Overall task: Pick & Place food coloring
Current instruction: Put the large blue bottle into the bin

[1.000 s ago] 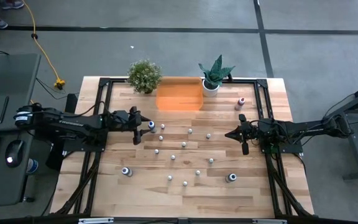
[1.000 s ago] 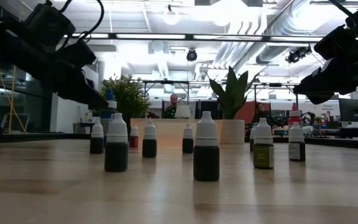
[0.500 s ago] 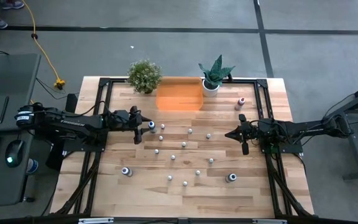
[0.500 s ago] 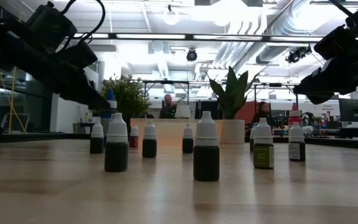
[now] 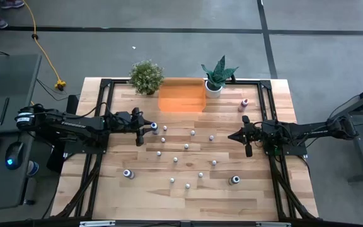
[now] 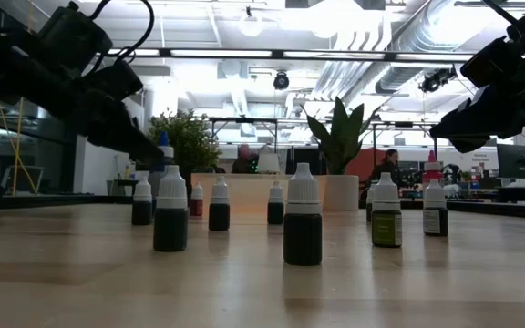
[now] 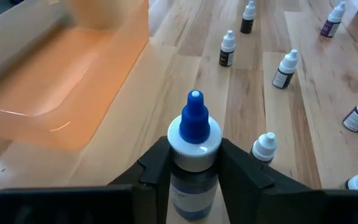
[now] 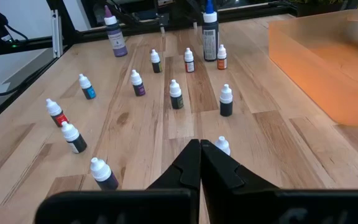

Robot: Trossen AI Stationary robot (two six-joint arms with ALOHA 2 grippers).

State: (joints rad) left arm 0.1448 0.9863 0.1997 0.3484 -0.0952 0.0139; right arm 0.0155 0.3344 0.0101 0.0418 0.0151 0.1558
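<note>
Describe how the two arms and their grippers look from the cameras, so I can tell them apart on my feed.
Both arms are near-identical: dark, slim, jointed, mounted on black frames at the table's sides. The left arm carries white lettering along its forearm and a white-ringed joint. The left gripper and right gripper each have two black, angular fingers that taper toward the tips.

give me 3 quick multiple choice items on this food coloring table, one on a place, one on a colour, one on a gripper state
1. The orange bin sits
A. between the two potted plants
B. at the near table edge
C. under the right arm

2. The tip of the bottle between the left gripper's fingers is
A. red
B. blue
C. green

3. The right gripper is
A. shut and empty
B. holding a plant
C. wide open

Answers:
1 A, the high view shows a plant at each side of it.
2 B, the left wrist view shows a blue tip.
3 A, its fingers meet with nothing between.
</note>
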